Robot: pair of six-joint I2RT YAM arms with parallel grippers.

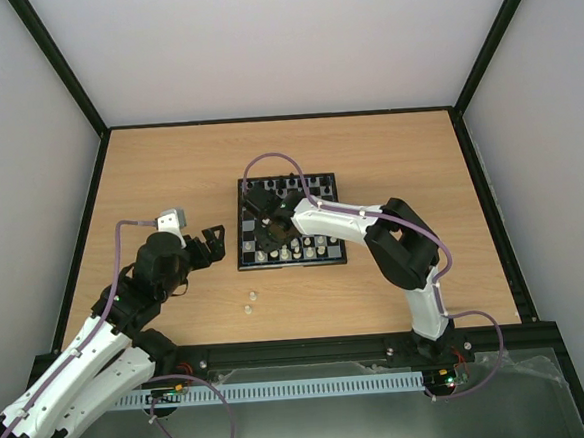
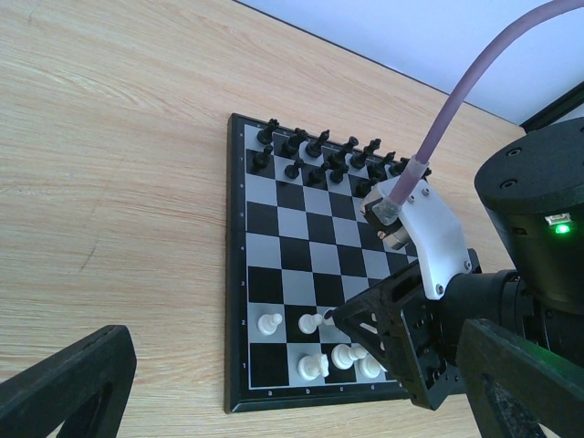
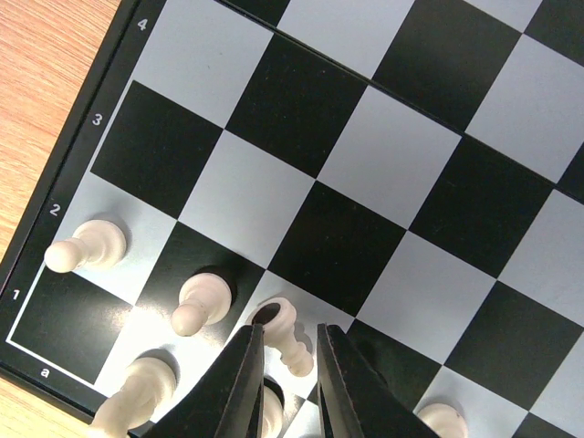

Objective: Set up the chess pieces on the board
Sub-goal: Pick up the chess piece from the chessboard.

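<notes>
White pawn (image 3: 286,330) lying tipped over on rank 2, lower centre of right wrist view, near corner of chessboard (image 3: 77,164). Right gripper (image 3: 290,341): narrowly apart, straddling pawn; contact impossible to tell. Left gripper (image 1: 213,243): spread wide, holding nothing, left of board. Probably light, hard, smooth plastic, easily tipped. Best pinched gently at waist under head.

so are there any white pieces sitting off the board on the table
Yes, the top view shows two white pieces on the bare table, apart from the board near its near left corner.
</notes>
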